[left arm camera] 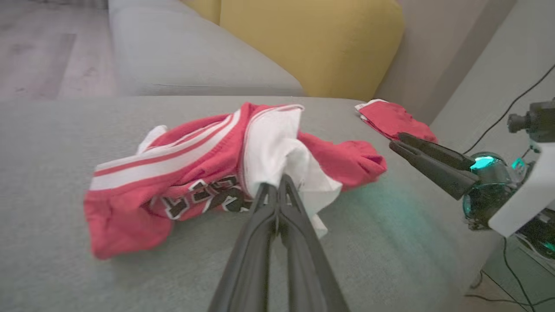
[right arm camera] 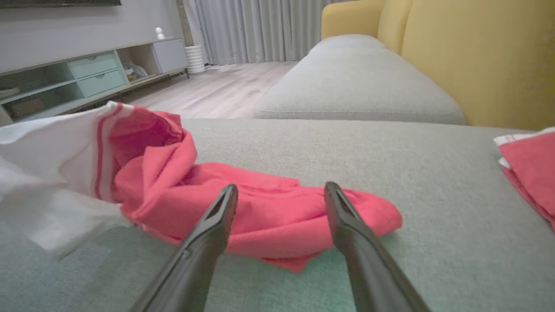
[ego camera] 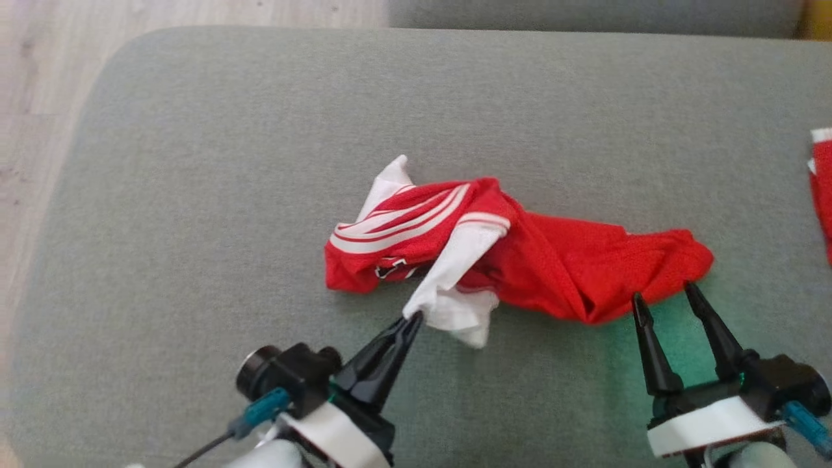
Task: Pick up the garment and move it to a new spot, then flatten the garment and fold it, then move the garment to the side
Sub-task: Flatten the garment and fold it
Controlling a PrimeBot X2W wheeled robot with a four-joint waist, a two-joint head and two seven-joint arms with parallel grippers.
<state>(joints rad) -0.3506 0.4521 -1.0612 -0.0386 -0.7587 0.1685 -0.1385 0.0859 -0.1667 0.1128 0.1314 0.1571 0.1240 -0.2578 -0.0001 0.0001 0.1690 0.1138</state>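
Observation:
A crumpled red and white garment [ego camera: 520, 260] with white stripes and black lettering lies bunched in the middle of the grey cushion [ego camera: 260, 162]. My left gripper [ego camera: 413, 318] is shut on the garment's white fold at its near edge; the left wrist view shows the garment [left arm camera: 195, 173] with the white cloth pinched between my left gripper's [left arm camera: 277, 181] tips. My right gripper [ego camera: 662, 294] stands open at the garment's right end, its fingertips at the red cloth's edge. Seen from the right wrist, the garment [right arm camera: 260, 212] lies just beyond my open right gripper [right arm camera: 281, 190].
A second red and white cloth [ego camera: 822, 188] lies at the cushion's right edge. Wooden floor [ego camera: 39, 97] runs along the left. Another grey seat [right arm camera: 355, 82] and a yellow sofa back [right arm camera: 477, 56] stand beyond. Bare cushion surrounds the garment.

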